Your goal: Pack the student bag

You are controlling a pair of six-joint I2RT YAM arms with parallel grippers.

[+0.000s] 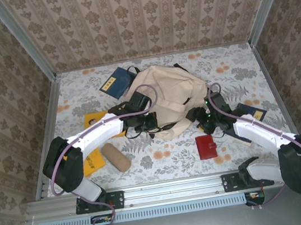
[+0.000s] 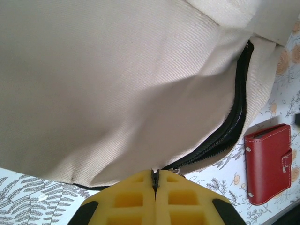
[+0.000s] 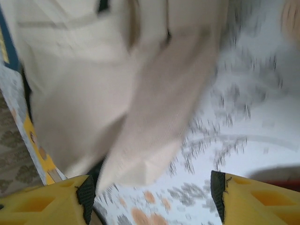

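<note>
Closest to us is the aluminium rail (image 1: 168,191) with both arm bases bolted on. Right past it the table starts, covered in a white cloth (image 1: 175,162) printed with grey fern leaves and little orange flowers. Near the front of that cloth we've got a tan pencil pouch (image 1: 116,156) left of centre with a yellow booklet (image 1: 93,162) just beside it, and a red snap wallet (image 1: 205,146) right of centre. A bit further in, the left gripper (image 2: 155,180) has its yellow pads clenched tight together at the lower edge of the student bag (image 1: 168,96), by the black zipper (image 2: 236,112). We can't tell if it's actually pinching anything. The right gripper (image 3: 152,199) is spread wide with nothing between the pads, and bag fabric hangs just ahead of it, though that view is blurry. The bag sits slumped mid-table, a bit toward the back. At its back left corner lies a blue book (image 1: 115,82), and brown damask wallpaper (image 1: 141,12) covers the three walls boxing the table in.
</note>
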